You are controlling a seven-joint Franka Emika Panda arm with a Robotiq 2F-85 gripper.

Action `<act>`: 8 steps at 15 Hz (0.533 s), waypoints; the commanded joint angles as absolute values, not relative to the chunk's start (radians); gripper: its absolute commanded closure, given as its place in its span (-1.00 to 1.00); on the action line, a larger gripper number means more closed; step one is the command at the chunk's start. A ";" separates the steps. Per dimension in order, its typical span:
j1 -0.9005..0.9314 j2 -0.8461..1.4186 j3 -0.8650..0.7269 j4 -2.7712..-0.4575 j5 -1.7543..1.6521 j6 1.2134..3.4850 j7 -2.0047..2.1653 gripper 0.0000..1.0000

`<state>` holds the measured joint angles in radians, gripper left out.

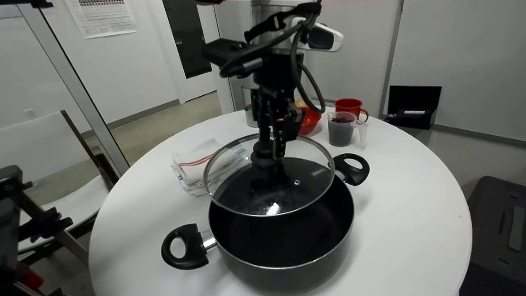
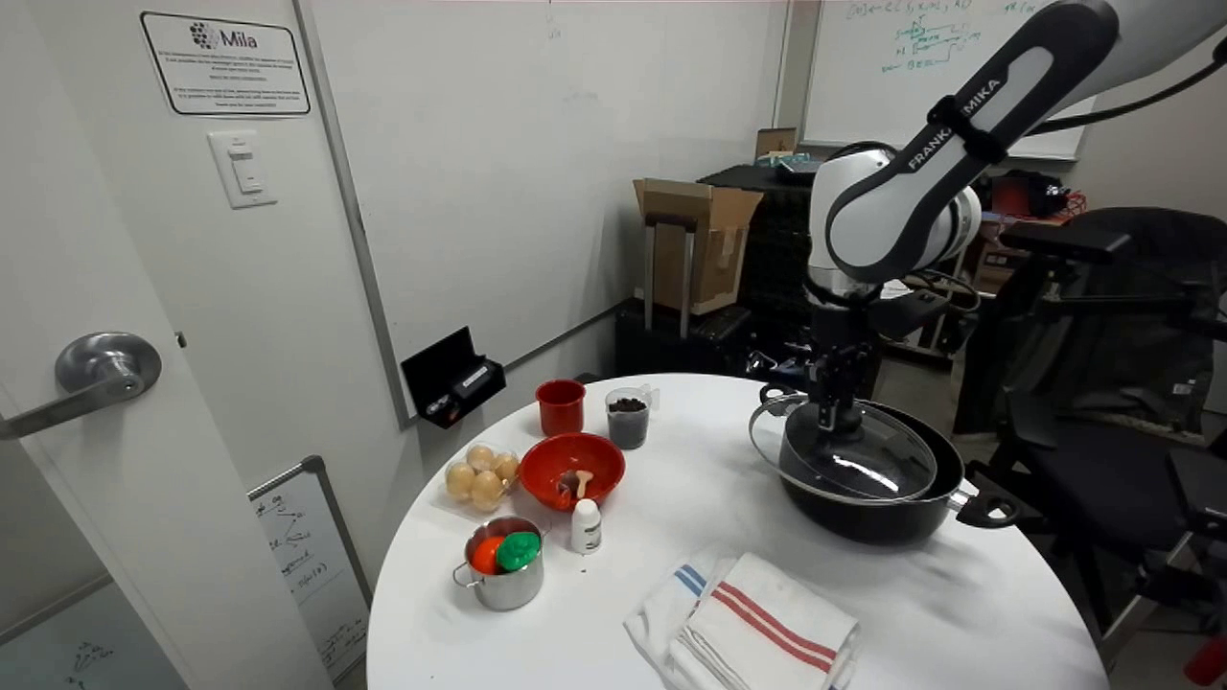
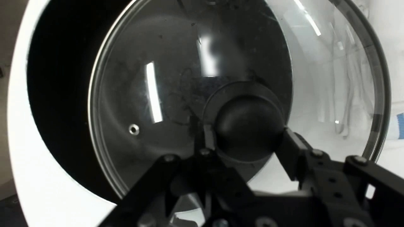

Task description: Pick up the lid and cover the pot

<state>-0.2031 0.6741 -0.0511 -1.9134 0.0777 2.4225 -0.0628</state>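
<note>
The lid (image 1: 283, 197) is clear glass with a metal rim and a black knob. My gripper (image 1: 269, 150) is shut on the knob, with a finger on each side of it in the wrist view (image 3: 247, 135). The lid is tilted over the pot (image 1: 287, 275) and off-centre, so part of the pot's opening is uncovered. In an exterior view the lid (image 2: 863, 465) sticks out past the rim of the pot (image 2: 882, 522). The wrist view shows the lid (image 3: 176, 104) overhanging the pot (image 3: 56, 94) on the towel side. Whether the lid touches the rim is unclear.
A folded towel (image 2: 767, 623) lies beside the pot. A red bowl (image 2: 575, 470), red cup (image 2: 561, 409), measuring cup (image 2: 628, 426), white bottle (image 2: 587, 529), small metal pot (image 2: 508, 580) and eggs (image 2: 484, 479) stand on the round white table (image 1: 411, 230).
</note>
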 commanded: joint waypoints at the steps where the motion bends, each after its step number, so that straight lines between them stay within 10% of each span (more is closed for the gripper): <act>1: -0.200 0.620 -0.070 -1.981 0.106 2.457 -0.015 0.51; 8: -0.223 0.612 -0.075 -2.014 0.147 2.487 0.009 0.51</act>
<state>-0.2105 0.6639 -0.0785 -1.9668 0.1077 2.4654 0.0036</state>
